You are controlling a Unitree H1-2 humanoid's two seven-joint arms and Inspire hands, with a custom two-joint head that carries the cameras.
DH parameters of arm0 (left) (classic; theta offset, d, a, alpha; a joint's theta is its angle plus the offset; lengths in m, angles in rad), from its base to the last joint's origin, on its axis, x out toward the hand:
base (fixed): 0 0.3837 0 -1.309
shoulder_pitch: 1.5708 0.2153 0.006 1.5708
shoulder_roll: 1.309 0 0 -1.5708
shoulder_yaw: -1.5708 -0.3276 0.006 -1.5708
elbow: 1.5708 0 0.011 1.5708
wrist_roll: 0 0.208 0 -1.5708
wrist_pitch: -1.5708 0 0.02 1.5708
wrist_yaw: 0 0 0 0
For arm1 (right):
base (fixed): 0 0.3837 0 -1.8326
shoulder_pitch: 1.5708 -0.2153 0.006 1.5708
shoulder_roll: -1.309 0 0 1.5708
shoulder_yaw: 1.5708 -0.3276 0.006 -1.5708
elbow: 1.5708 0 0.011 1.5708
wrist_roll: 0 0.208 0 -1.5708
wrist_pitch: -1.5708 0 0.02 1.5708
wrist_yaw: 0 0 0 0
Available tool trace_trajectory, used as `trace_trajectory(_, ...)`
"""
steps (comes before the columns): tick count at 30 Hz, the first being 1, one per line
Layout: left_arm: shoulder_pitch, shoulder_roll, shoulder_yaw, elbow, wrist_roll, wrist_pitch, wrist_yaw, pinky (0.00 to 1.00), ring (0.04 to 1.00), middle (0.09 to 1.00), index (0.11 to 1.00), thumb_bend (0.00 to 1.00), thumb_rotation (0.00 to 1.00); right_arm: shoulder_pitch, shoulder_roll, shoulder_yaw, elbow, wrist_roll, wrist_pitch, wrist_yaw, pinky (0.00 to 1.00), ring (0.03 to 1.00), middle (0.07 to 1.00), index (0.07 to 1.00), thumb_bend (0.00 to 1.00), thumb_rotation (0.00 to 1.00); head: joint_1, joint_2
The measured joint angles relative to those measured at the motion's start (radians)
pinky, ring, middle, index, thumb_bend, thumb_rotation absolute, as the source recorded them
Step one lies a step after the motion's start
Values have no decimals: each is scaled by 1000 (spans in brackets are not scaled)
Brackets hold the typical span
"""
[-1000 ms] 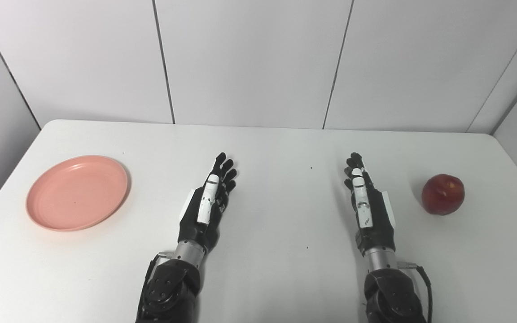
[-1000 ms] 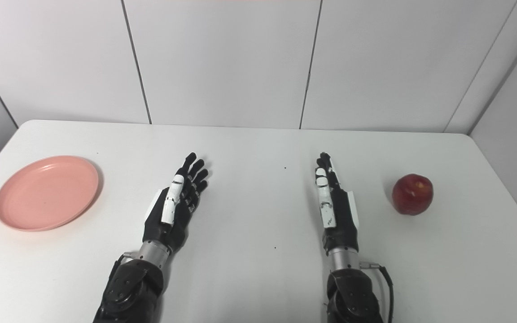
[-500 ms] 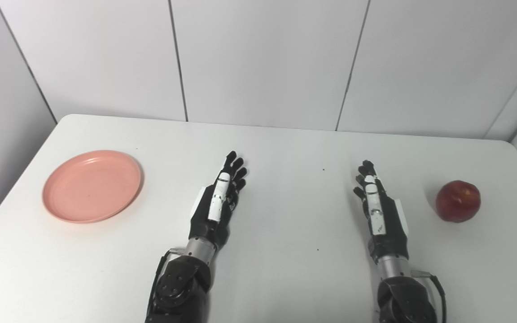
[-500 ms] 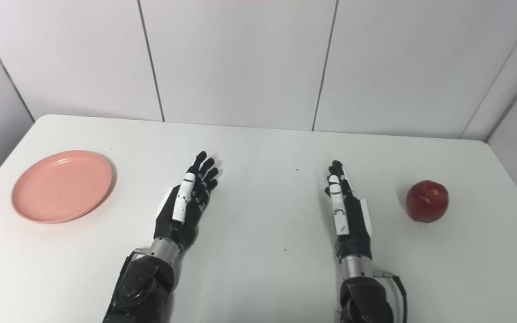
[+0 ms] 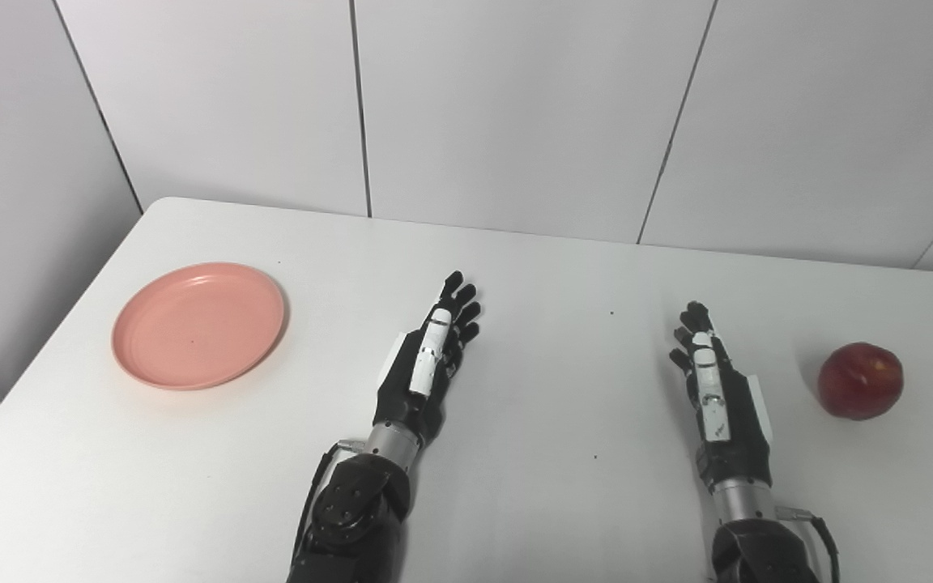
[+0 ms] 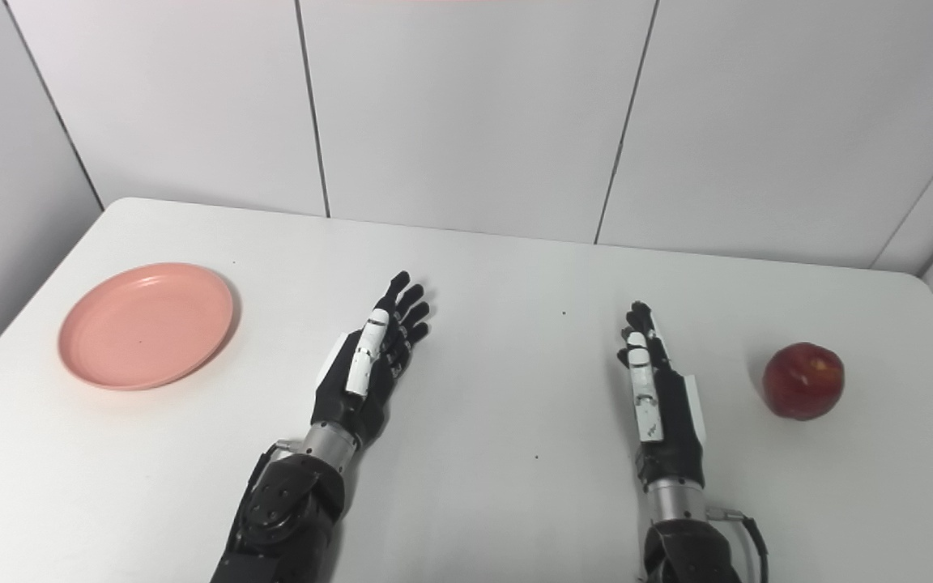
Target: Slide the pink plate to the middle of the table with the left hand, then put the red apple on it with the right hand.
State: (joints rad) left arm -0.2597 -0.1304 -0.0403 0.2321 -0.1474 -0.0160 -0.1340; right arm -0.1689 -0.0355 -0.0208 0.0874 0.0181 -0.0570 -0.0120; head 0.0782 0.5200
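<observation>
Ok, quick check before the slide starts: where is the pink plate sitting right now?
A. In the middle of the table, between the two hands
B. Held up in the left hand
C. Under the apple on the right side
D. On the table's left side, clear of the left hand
D: the plate lies flat on the table's left side, apart from the open left hand, while the apple sits far right.

Bright, even, diffuse light fills both views, with no hard glare on the white tabletop [image 5: 531, 267]. Shadows are soft and short: a faint one lies left of the red apple [image 5: 860, 380], another along the right and near rim of the pink plate [image 5: 198, 324], and thin ones hug each robot hand. Focus is sharp throughout, without motion blur. The wall panel seams lean outward toward the picture sides.
</observation>
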Motion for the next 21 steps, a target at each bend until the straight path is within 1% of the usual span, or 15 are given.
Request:
trace_trajectory(6, -3, 0, 0, 3, 0, -1, 0, 981, 973, 982, 969, 389, 1000, 0, 0, 0, 0, 0, -1, 1, 941, 953, 955, 945, 221, 1000, 8, -2)
trace_trajectory(13, -2, 1, 0, -9, 0, 5, 0, 990, 975, 985, 972, 387, 1000, -2, 0, 0, 5, 2, -28, 1, 921, 944, 947, 937, 203, 1000, 15, -5)
trace_trajectory(15, 1, 1, -1, -15, -1, 8, 0, 996, 978, 988, 976, 384, 1000, -3, 1, 0, 5, 2, -28, 0, 947, 951, 952, 944, 200, 1000, 26, -6)
trace_trajectory(21, 24, 3, -10, -52, -2, 33, -7, 1000, 986, 992, 981, 395, 1000, -5, 2, 0, 6, 7, -33, 1, 937, 949, 951, 945, 201, 1000, 29, -8)
